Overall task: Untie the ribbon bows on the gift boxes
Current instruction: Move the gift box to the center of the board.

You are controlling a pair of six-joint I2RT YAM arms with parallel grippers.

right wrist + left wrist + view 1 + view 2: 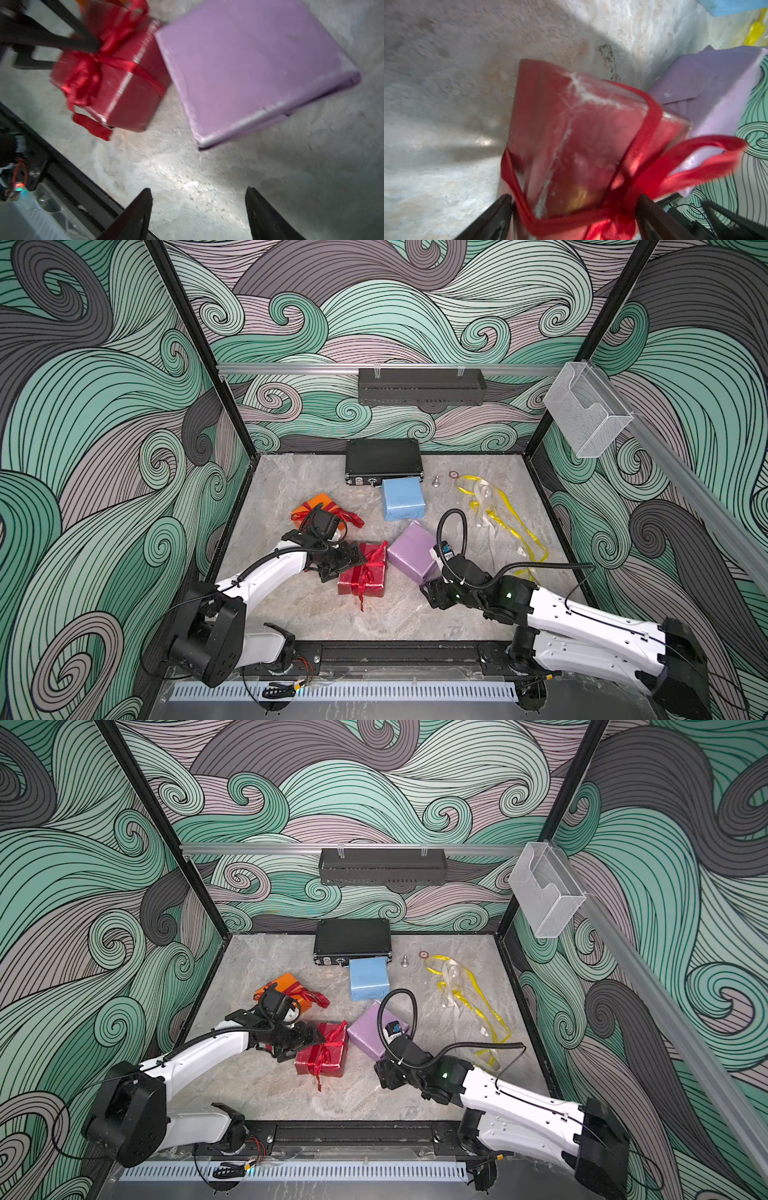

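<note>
The glossy red gift box (370, 578) lies front centre, its red ribbon bow (372, 561) still tied. My left gripper (347, 566) is open and straddles that box's left corner. In the left wrist view the red box (571, 135) fills the gap between the fingers, the bow (675, 166) beside one finger. My right gripper (432, 593) stands open over bare table in front of the lilac box (413, 551), which has no ribbon. The orange box (318, 506) carries a red ribbon (349, 516). The light blue box (402, 498) is bare.
A yellow ribbon (505, 510) and a silvery white ribbon (486, 497) lie loose at the right of the table. A flat black case (382, 462) sits at the back, touching the blue box. A small metal piece (436, 482) and a ring (453, 475) lie beside it.
</note>
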